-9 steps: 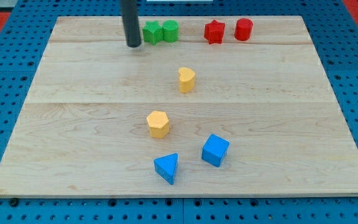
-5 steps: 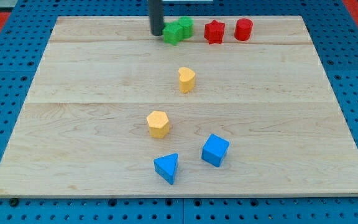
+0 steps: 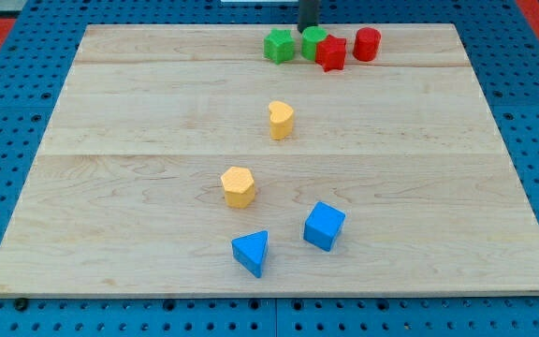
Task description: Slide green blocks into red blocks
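Two green blocks sit near the view's top edge of the board. One green block (image 3: 279, 46) stands alone; the other green block (image 3: 313, 41) touches the red star-shaped block (image 3: 331, 53) on its left. A red cylinder (image 3: 367, 44) stands just right of the red star, close to it. My tip (image 3: 308, 27) is at the view's top, right behind the second green block, about touching it. Only the rod's lower end shows.
A yellow heart-shaped block (image 3: 281, 120) lies mid-board. A yellow hexagonal block (image 3: 238, 186) lies below it. A blue triangular block (image 3: 251, 253) and a blue cube (image 3: 324, 226) lie near the view's bottom. The wooden board (image 3: 110, 187) rests on a blue pegboard.
My tip moved right along the view's top edge. The green blocks slid right; one now touches the red star, which shifted slightly down and right. The other green block lags behind to the left.
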You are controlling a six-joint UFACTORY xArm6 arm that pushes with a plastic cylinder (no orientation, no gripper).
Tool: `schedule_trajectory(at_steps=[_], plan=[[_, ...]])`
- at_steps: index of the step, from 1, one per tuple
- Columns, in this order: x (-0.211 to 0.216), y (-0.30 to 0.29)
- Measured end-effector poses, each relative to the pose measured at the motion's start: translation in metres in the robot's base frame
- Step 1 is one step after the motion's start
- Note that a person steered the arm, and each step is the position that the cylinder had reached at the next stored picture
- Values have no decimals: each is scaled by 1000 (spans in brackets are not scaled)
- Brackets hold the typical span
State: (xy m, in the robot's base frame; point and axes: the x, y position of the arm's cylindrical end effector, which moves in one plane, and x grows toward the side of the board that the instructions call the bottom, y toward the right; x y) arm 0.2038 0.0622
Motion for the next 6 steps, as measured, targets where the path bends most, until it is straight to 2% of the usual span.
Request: schedule_trajectory(at_steps=[1, 2, 3, 5, 6], plan=[[7, 15], [-7, 33], [-12, 12], [-5, -93], [31, -87]])
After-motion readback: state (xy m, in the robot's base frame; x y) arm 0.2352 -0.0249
